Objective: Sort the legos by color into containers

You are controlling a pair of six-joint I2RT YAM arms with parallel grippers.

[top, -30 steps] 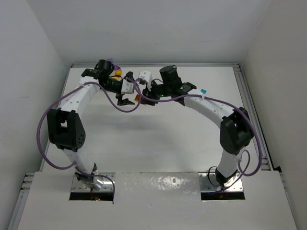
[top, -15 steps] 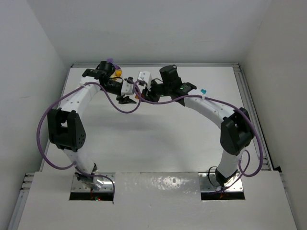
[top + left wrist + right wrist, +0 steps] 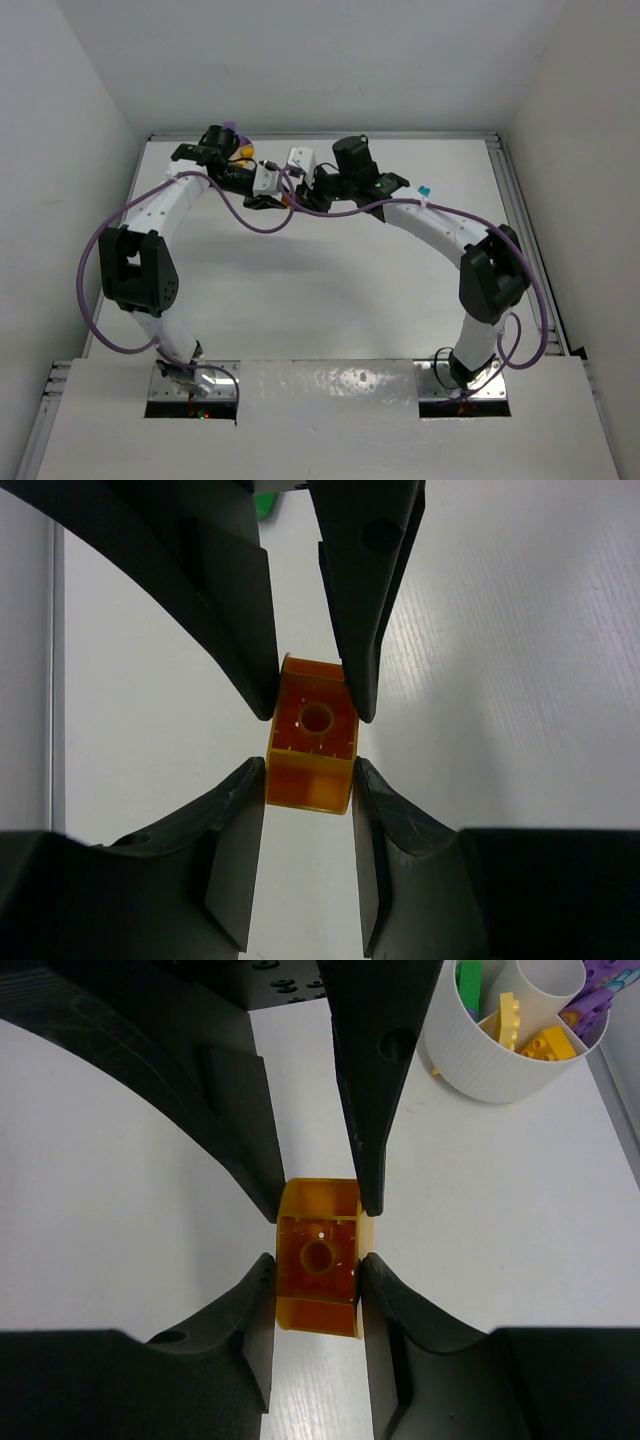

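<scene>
Two grippers meet at the far side of the white table (image 3: 330, 290) in your overhead view. The left gripper (image 3: 272, 200) and the right gripper (image 3: 302, 203) point at each other tip to tip, with a small orange plastic brick (image 3: 288, 201) between them. A small teal brick (image 3: 424, 190) lies just beside the right forearm, well apart from that meeting point. From the left wrist you see that arm's own fingers (image 3: 235, 820) rising from the bottom edge and pressed against both sides of the orange brick's near end, while the other arm's pair pinches its far end from the top. The right wrist gives you the mirror of this: its fingers (image 3: 240, 1310) clamp the near end and the left arm's pair the far end, so both grip the one brick. Beyond, to the upper right, stands the round white plastic bowl (image 3: 480, 1065), divided inside, holding a green brick (image 3: 468, 980), yellow bricks (image 3: 545, 1045) and purple pieces (image 3: 595, 1000).
</scene>
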